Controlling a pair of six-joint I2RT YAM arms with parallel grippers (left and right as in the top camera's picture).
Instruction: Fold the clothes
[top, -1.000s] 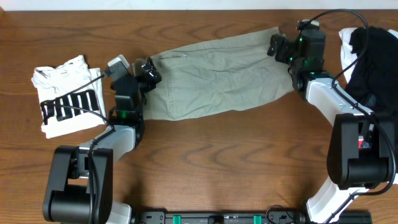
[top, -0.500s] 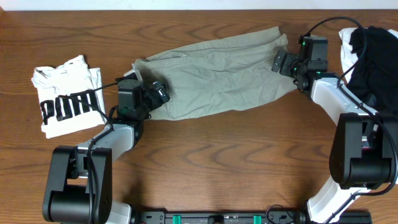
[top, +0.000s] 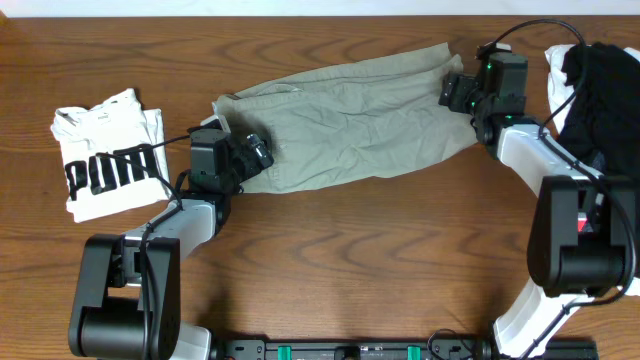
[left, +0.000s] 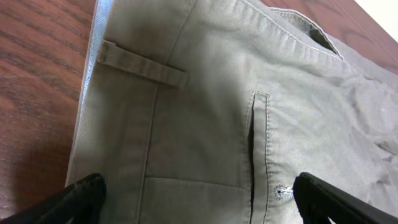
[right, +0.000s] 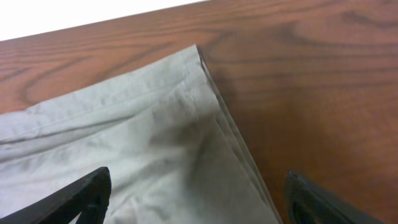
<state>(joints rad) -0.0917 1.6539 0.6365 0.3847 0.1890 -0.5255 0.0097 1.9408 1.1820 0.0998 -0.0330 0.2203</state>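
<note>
The shorts are spread lengthwise on the table. The left gripper is held over the waistband and the right gripper over the hem, each with its fingers spread wide. Grasping both ends is judged the step in hand; the fingers must be lowered and closed on cloth.

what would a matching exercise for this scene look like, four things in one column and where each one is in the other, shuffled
Things:
1. shorts
2. white t-shirt
3. black garment
4. left gripper

Places:
a. far right, in a dark heap
b. over the waistband end of the khaki cloth, fingers apart
c. far left, folded, black letters showing
d. spread out across the middle

Pairs: 1-d, 2-c, 3-a, 4-b
</note>
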